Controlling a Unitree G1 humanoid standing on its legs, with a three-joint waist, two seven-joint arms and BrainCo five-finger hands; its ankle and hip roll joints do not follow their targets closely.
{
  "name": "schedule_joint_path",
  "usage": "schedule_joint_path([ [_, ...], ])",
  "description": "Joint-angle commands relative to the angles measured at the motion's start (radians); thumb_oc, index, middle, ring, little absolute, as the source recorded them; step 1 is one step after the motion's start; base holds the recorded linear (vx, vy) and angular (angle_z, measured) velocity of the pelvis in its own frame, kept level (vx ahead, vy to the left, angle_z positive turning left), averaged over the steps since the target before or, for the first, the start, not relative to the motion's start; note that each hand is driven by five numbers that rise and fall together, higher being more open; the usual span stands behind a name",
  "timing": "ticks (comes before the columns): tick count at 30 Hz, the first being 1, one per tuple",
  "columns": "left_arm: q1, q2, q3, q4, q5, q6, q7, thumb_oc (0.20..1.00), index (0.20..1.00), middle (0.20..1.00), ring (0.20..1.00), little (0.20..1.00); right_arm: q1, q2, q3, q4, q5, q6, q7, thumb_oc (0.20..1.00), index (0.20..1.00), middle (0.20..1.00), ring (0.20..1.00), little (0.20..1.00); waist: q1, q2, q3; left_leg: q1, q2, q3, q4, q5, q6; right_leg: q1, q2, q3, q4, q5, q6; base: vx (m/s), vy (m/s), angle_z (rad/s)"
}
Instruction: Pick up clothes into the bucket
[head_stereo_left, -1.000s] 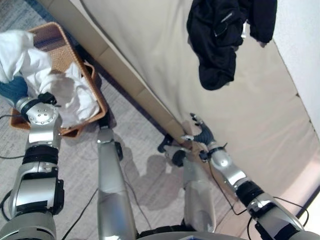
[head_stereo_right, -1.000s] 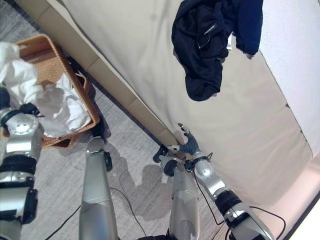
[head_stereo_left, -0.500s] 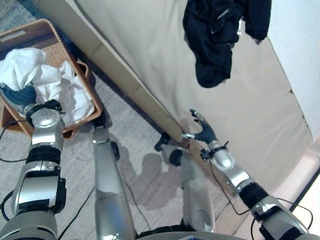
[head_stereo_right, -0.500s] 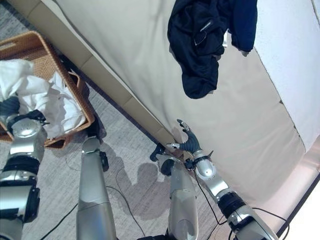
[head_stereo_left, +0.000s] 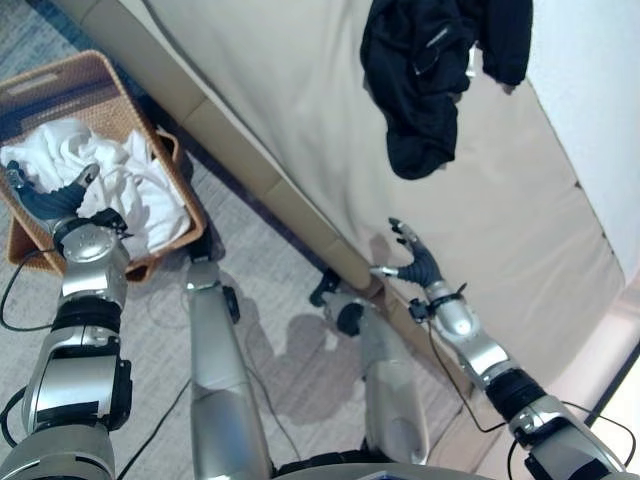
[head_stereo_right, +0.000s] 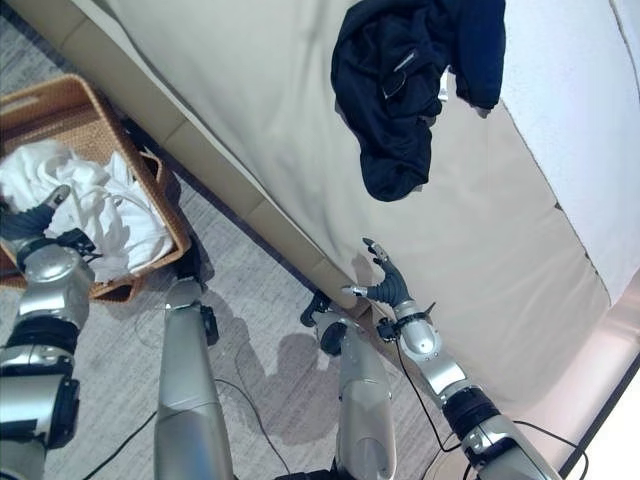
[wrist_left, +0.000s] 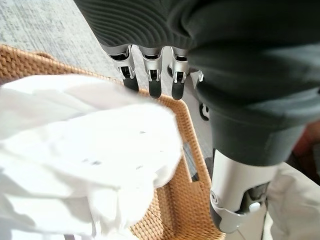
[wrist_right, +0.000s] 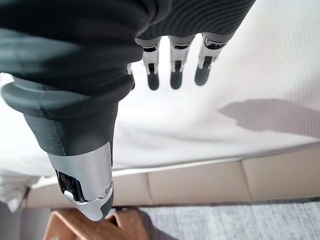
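Observation:
White clothes (head_stereo_left: 110, 185) lie heaped in a woven wicker basket (head_stereo_left: 60, 78) on the carpet at the left. My left hand (head_stereo_left: 52, 198) hovers just above that heap, fingers (wrist_left: 150, 82) straight and open, holding nothing. A dark navy garment (head_stereo_left: 430, 70) lies crumpled on the cream bed at the top. My right hand (head_stereo_left: 415, 262) floats open above the bed's near edge, well short of the dark garment, its fingers (wrist_right: 172, 70) straight over the sheet.
The cream bed (head_stereo_left: 300, 90) runs diagonally across the scene, with a beige frame (head_stereo_left: 250, 170) along its near side. Grey carpet (head_stereo_left: 270, 310) lies between the bed and the basket. White bedding covers the bed at the far right.
My left hand let the white clothes drop into the basket and opened its fingers above them. My right hand crept slightly farther over the bed. The camera shifted a little.

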Motion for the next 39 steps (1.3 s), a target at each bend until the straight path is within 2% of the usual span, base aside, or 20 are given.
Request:
schedule_joint_path([
  [1,-0.002,0.046,0.053,-0.015,-0.011,-0.035,-0.005,1.000,1.000,1.000,1.000,1.000,0.040,-0.014,-0.070,-0.092,0.029,-0.022,0.006,1.000,1.000,1.000,1.000,1.000,0.055,-0.097,0.035,0.065,-0.003,0.011,0.068,-0.127,0.009,0.021,-0.062,0.067,-0.023,0.152,0.103,0.00,0.000,0.00],
  [4,0.028,0.037,0.053,-0.040,0.021,-0.047,-0.008,1.000,1.000,1.000,1.000,1.000,0.043,-0.011,-0.079,-0.083,0.029,-0.021,0.007,1.000,1.000,1.000,1.000,1.000,0.062,-0.098,0.033,0.101,-0.001,0.021,0.049,-0.123,0.008,0.048,-0.058,0.068,-0.040,0.161,0.106,0.00,0.000,0.00],
  [8,0.126,0.018,0.049,-0.175,0.152,-0.075,0.019,1.000,1.000,1.000,1.000,1.000,0.057,-0.005,-0.106,-0.063,0.019,-0.023,0.002,1.000,1.000,1.000,1.000,1.000,0.075,-0.091,0.018,0.150,0.001,0.037,0.015,-0.116,0.007,0.091,-0.055,0.066,-0.075,0.177,0.108,0.01,-0.007,-0.06],
  [11,0.228,-0.011,0.046,-0.291,0.229,-0.140,0.006,1.000,1.000,1.000,1.000,1.000,0.069,0.000,-0.130,-0.042,0.018,-0.026,0.003,1.000,1.000,1.000,1.000,1.000,0.092,-0.079,0.001,0.210,-0.001,0.055,-0.027,-0.106,0.005,0.142,-0.053,0.071,-0.117,0.201,0.112,0.00,0.004,-0.06],
  [12,0.232,-0.013,0.048,-0.294,0.230,-0.140,0.006,1.000,1.000,1.000,1.000,1.000,0.070,0.000,-0.129,-0.042,0.018,-0.026,0.003,1.000,1.000,1.000,1.000,1.000,0.093,-0.080,0.002,0.215,0.000,0.057,-0.030,-0.105,0.005,0.146,-0.052,0.071,-0.120,0.203,0.112,0.00,0.012,-0.06],
  [16,0.303,-0.055,0.032,-0.362,0.211,-0.210,-0.077,1.000,1.000,1.000,1.000,1.000,0.079,-0.003,-0.161,-0.027,0.010,-0.028,0.005,1.000,1.000,1.000,1.000,1.000,0.107,-0.057,-0.016,0.286,-0.003,0.083,-0.086,-0.089,0.003,0.207,-0.053,0.074,-0.177,0.235,0.119,0.00,0.017,-0.07],
  [21,0.389,-0.119,-0.008,-0.475,0.195,-0.257,-0.181,1.000,1.000,1.000,1.000,1.000,0.101,-0.010,-0.213,-0.018,-0.009,-0.024,-0.003,1.000,1.000,1.000,1.000,1.000,0.123,-0.026,-0.036,0.388,-0.001,0.114,-0.148,-0.066,0.000,0.282,-0.058,0.080,-0.226,0.260,0.124,0.01,0.024,-0.09],
  [22,0.402,-0.142,-0.027,-0.505,0.187,-0.264,-0.216,1.000,1.000,1.000,1.000,1.000,0.110,-0.003,-0.235,-0.020,0.001,-0.025,0.001,1.000,1.000,1.000,1.000,1.000,0.121,-0.008,-0.046,0.418,-0.006,0.125,-0.158,-0.063,0.001,0.306,-0.066,0.092,-0.238,0.253,0.121,0.02,0.052,-0.17],
  [25,0.416,-0.170,-0.045,-0.542,0.171,-0.271,-0.249,1.000,1.000,1.000,1.000,1.000,0.121,0.000,-0.261,-0.039,0.018,-0.027,0.006,1.000,1.000,1.000,1.000,1.000,0.123,0.008,-0.047,0.479,-0.006,0.145,-0.186,-0.060,0.001,0.328,-0.076,0.097,-0.236,0.256,0.122,0.00,0.047,-0.18],
  [28,0.419,-0.198,-0.070,-0.583,0.125,-0.277,-0.286,1.000,1.000,1.000,1.000,1.000,0.105,0.013,-0.266,-0.059,0.032,-0.027,0.010,1.000,1.000,1.000,1.000,1.000,0.122,0.026,-0.049,0.543,0.021,0.191,-0.189,-0.062,-0.002,0.344,-0.085,0.077,-0.222,0.272,0.123,-0.01,0.022,-0.29],
  [30,0.416,-0.217,-0.092,-0.588,0.097,-0.280,-0.318,1.000,1.000,1.000,1.000,1.000,0.104,0.021,-0.272,-0.074,0.046,-0.023,0.018,1.000,1.000,1.000,1.000,1.000,0.114,0.035,-0.051,0.584,0.035,0.213,-0.185,-0.064,-0.005,0.365,-0.085,0.083,-0.219,0.261,0.119,0.01,-0.023,-0.39],
  [36,0.461,-0.296,-0.145,-0.599,0.049,-0.259,-0.392,1.000,1.000,1.000,1.000,1.000,0.098,0.028,-0.280,-0.123,0.081,-0.020,0.046,1.000,1.000,1.000,1.000,1.000,0.068,0.069,-0.097,0.721,0.057,0.255,-0.232,-0.056,-0.018,0.429,-0.063,0.147,-0.238,0.203,0.098,0.03,-0.041,-0.33],
  [39,0.495,-0.320,-0.145,-0.603,0.024,-0.247,-0.427,1.000,1.000,1.000,1.000,1.000,0.093,0.014,-0.262,-0.154,0.080,-0.008,0.077,1.000,1.000,1.000,1.000,1.000,0.042,0.081,-0.122,0.772,0.074,0.295,-0.271,-0.014,-0.020,0.443,-0.044,0.174,-0.252,0.203,0.073,-0.06,-0.095,-0.40],
])
